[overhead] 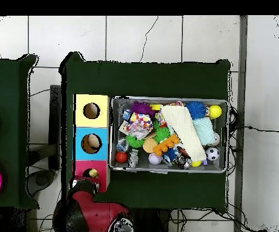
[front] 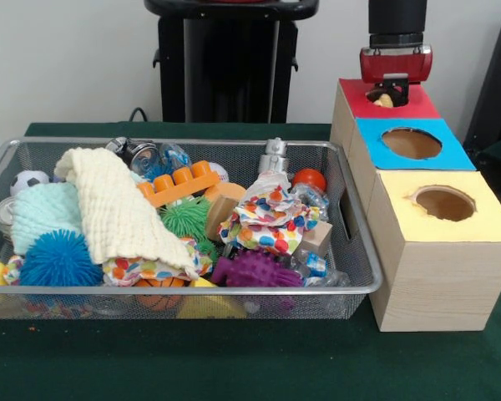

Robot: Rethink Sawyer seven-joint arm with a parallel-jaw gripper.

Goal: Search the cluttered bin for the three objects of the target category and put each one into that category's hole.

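Note:
The silver wire-mesh bin (front: 184, 290) is heaped with toys and cloths; it also shows in the overhead view (overhead: 166, 171). My gripper (front: 392, 87) hangs right over the round hole (front: 373, 96) of the red-topped box (front: 419, 105). A small pale yellow-tan soft toy (front: 385, 100) sits at the hole's mouth just beneath the gripper; it also shows in the overhead view (overhead: 93, 173). I cannot tell whether the gripper still holds it. An orange striped toy shows in the bin.
The blue-topped box (front: 451, 154) and the yellow-topped box (front: 493, 219) stand in a row in front of the red one. The bin holds spiky balls (front: 58, 259), a cream knitted cloth (front: 117, 209), an orange block (front: 177, 184) and a spotted cloth (front: 267, 219).

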